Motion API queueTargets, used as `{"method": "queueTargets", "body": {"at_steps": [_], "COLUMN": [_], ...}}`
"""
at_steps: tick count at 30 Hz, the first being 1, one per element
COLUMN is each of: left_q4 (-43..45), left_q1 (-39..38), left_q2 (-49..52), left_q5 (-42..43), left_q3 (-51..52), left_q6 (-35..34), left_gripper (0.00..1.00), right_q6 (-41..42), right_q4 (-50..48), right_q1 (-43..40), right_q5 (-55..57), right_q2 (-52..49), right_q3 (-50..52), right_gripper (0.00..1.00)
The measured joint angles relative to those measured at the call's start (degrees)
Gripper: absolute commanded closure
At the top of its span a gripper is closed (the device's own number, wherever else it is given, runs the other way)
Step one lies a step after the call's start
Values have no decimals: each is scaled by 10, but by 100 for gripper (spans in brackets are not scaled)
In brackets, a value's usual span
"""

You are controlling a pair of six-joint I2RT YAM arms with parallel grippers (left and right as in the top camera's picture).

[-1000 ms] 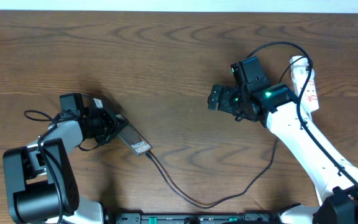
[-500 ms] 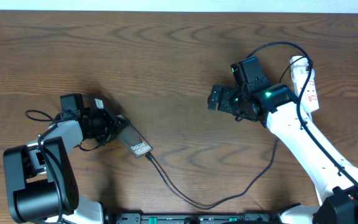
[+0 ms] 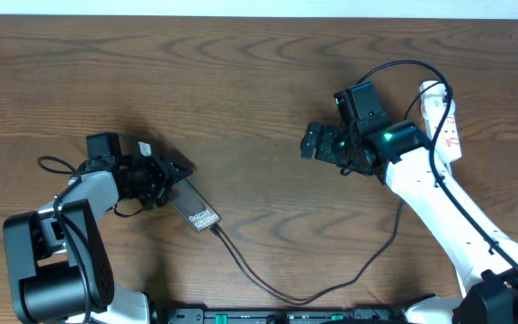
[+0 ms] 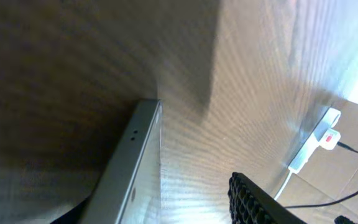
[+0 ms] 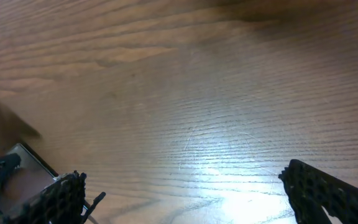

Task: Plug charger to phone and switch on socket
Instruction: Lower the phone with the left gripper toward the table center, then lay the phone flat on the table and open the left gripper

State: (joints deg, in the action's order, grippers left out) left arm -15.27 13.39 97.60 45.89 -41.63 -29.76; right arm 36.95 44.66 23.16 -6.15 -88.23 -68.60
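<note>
Overhead: the left gripper point(image 3: 167, 173) has spread its jaws and let go of the phone point(image 3: 196, 209), which lies just beside it with the charger point(image 3: 268, 286) seemingly plugged in — the socket point(image 3: 445, 121), near the wide-open, empty right gripper point(image 3: 309, 142), comes next.

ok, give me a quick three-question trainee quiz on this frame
1. True or false: the right gripper is shut on the thin black charger cable.
2. Where does the small white power strip with red markings lie? A) beside the left arm; B) at the far right of the brown wooden table, beside the right arm; C) at the table's near edge, in the middle.
3. Fill in: the cable's end meets the lower-right end of the flat bronze-brown ____.

Key: 1 false, its fingers are wide apart and empty. 2 B. 3 phone.
</note>
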Motion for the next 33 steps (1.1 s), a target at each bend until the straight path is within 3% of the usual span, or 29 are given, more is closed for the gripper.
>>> {"method": "queueTargets", "body": {"at_steps": [15,33], "left_q4": [-72,-84], "left_q1": [-1,-2], "left_q2": [-11,-14], "left_q5": [-35,-42], "left_q3": [-12,-14], "left_q6": [0,0], "left_gripper": [42,42], "right_q6": [0,0], "right_q4": [0,0], "right_q1": [0,0], "right_q5": [0,0], "right_q2": [0,0], "right_q3": [0,0], "right_gripper": [1,1]}}
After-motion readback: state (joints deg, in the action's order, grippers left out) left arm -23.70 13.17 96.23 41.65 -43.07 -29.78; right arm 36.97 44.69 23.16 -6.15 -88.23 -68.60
